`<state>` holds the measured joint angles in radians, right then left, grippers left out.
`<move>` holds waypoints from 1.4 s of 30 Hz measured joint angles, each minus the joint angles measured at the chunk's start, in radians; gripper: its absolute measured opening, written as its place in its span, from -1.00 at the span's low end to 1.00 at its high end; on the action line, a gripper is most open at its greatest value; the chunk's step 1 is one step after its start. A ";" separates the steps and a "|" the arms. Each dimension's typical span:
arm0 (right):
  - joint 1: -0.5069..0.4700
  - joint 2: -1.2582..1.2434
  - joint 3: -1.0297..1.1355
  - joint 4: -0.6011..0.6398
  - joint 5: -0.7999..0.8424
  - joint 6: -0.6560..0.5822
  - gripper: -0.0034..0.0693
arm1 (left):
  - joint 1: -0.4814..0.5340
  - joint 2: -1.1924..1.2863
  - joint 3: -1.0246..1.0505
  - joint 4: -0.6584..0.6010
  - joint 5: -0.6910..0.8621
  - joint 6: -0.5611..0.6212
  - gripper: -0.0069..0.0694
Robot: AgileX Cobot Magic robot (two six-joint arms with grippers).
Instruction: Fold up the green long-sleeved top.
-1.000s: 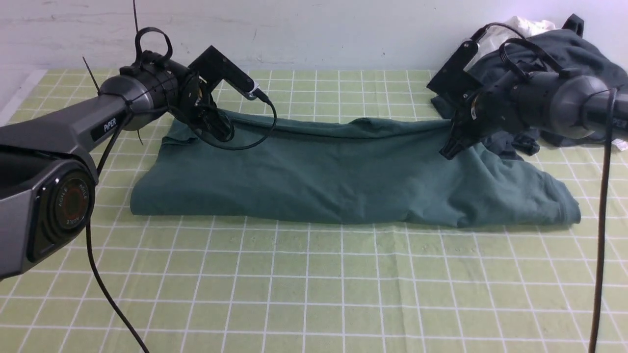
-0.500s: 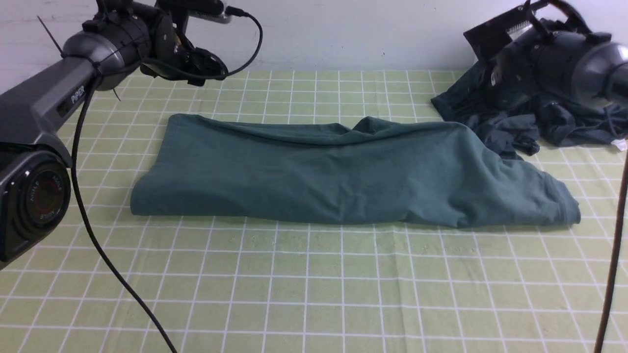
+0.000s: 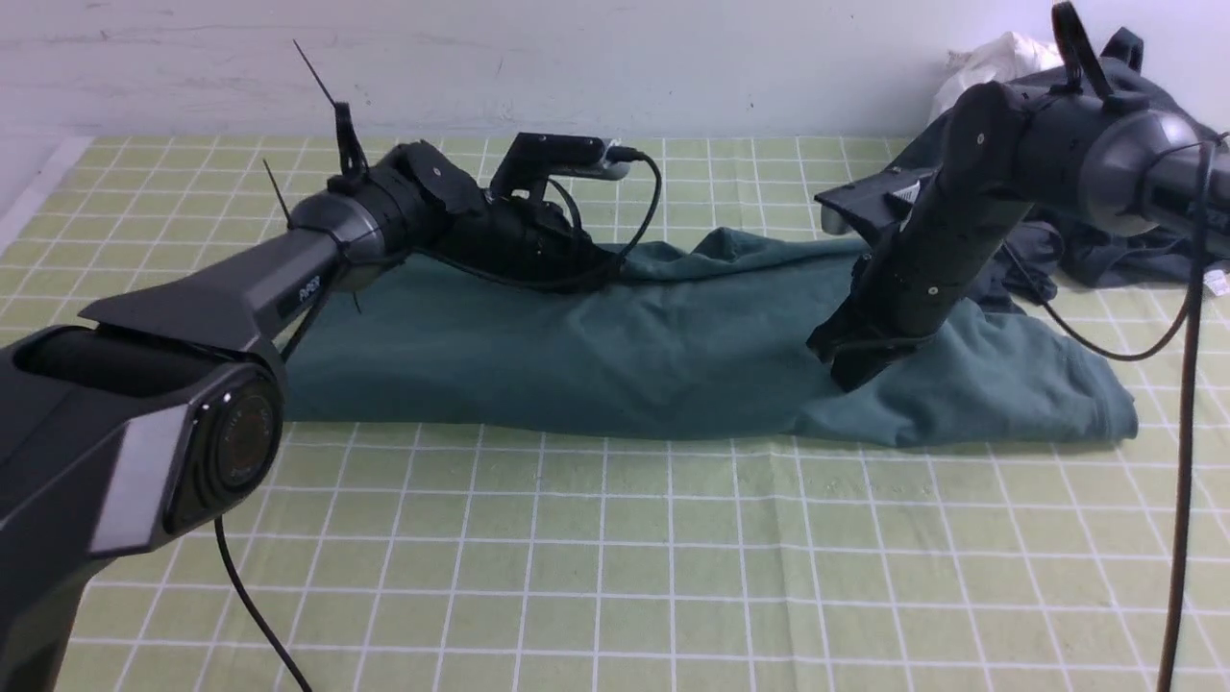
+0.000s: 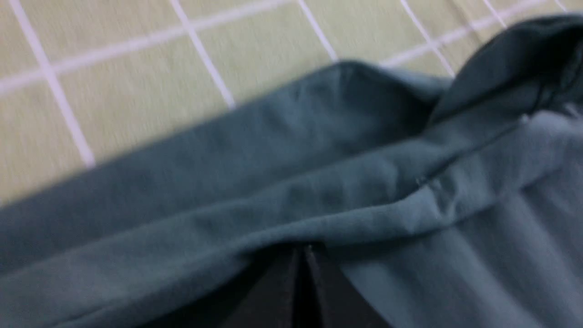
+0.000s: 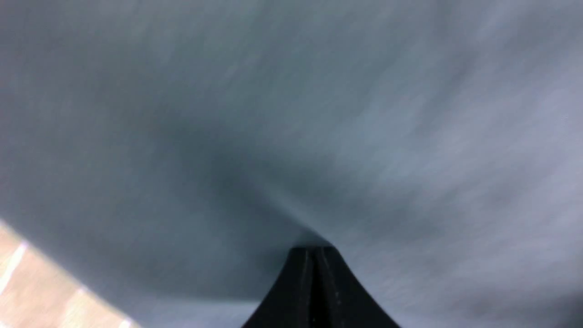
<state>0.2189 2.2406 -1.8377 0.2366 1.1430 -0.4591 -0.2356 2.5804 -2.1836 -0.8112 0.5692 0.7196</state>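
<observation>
- On the bench (image 3: 615,577), green long-sleeved top (image 3: 615,356) lies as a long flat band, part-folded.
- Left tool (image 3: 603,272) closed and empty at its far-edge fold; right tool (image 3: 849,369) pinching cloth near the right end.
- We'd lift both evenly, keep the band taut, no dragging.
- No containers in view.

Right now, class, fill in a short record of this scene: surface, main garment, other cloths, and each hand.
Surface: green checked mat
Main garment: green long-sleeved top, lying as a long folded band across the mat
Other cloths: dark grey garment and white cloth, far right corner
Left hand: shut, empty, at the top's far edge near its middle
Right hand: shut, apparently pinching the top nearer its right end
</observation>
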 joint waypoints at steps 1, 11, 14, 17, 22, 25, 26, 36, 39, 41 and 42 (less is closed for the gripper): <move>0.000 0.000 0.000 0.002 0.009 -0.001 -0.94 | -0.007 0.011 0.000 -0.029 -0.109 0.030 -0.83; -0.085 -0.013 0.000 -0.249 0.016 0.253 -0.95 | 0.042 -0.203 0.009 0.013 -0.130 0.084 -0.82; -0.172 -0.013 0.000 -0.264 0.052 0.295 -0.91 | 0.109 -0.387 0.008 0.144 0.161 0.036 -0.82; -0.226 -0.013 0.000 -0.256 0.053 0.301 -0.76 | 0.156 -0.511 0.006 0.254 0.346 -0.023 -0.82; -0.290 -0.013 0.000 -0.260 0.033 0.348 -0.17 | 0.288 -0.752 0.040 0.499 0.656 -0.167 -0.82; -0.314 -0.007 0.000 -0.261 0.028 0.385 0.23 | 0.366 -0.901 0.144 0.567 0.671 -0.222 -0.82; -0.321 -0.005 0.000 -0.261 0.027 0.390 0.36 | 0.392 -0.956 0.193 0.576 0.673 -0.232 -0.83; -0.338 0.041 0.000 -0.132 0.044 0.335 0.16 | 0.461 -1.497 0.798 0.504 0.508 -0.232 -0.83; -0.338 0.041 0.000 -0.125 0.056 0.317 -0.35 | 0.462 -1.623 0.951 0.466 0.433 -0.232 -0.83; -0.339 0.030 0.000 -0.139 0.065 0.307 -0.72 | 0.462 -1.745 1.128 0.438 0.361 -0.235 -0.83; -0.341 0.022 0.000 -0.154 0.069 0.305 -0.75 | 0.462 -1.779 1.195 0.429 0.335 -0.238 -0.83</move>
<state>-0.1216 2.2626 -1.8380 0.0826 1.2117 -0.1537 0.2263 0.8014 -0.9886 -0.3822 0.9037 0.4818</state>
